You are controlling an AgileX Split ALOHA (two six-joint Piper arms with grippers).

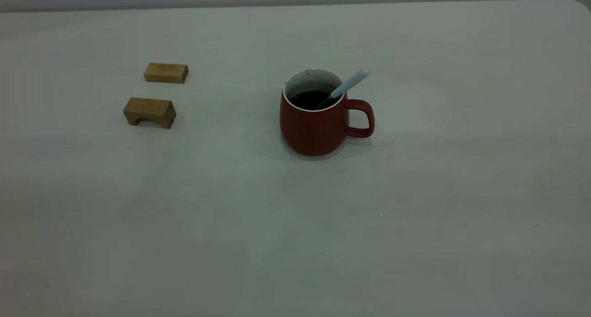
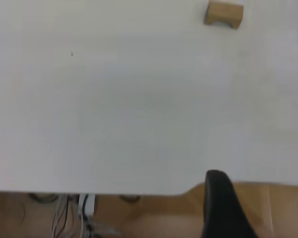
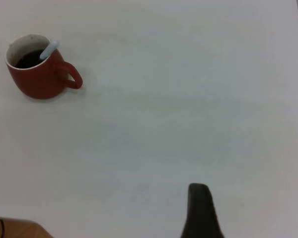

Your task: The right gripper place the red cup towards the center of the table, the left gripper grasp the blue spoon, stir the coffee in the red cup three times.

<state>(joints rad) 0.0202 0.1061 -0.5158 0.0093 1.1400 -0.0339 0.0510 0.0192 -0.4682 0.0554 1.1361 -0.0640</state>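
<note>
Cup: red cup (image 1: 318, 125) stands upright on tabletop (image 1: 295, 224), near the middle in the exterior view, a bit toward the far side. Handle (image 1: 362, 118) points to that view's right. White inside w/ dark specks on the wall above the liquid.
Coffee: dark, nearly black coffee (image 1: 310, 98) sits well below the rim.
Spoon: blue spoon (image 1: 350, 83) stands in the cup, leaning on the rim above the handle side; pale blue handle sticks up and out to the exterior view's right, metal end down in the coffee. Nothing is holding it.
Blocks: 2 wooden blocks at exterior view's left, well apart from cup. Far one (image 1: 165, 72) is a plain bar; near one (image 1: 149, 111) has an arch cut in its underside. They sit near each other, not touching.
Left claw: left claw (image 2: 258, 213) is not in the exterior view; in left wrist view only one dark finger (image 2: 221, 208) and a sliver of another at the frame edge show, over the tabletop edge, w/ floor and cables beyond. Fingers look spread apart, nothing betw. them. Arched block shows far off across bare tabletop.
Right claw: right claw not in exterior view; right wrist view shows just one dark finger (image 3: 201, 213) over bare tabletop, well apart from cup and spoon. It is wide open; it has hold of nothing visible.
</note>
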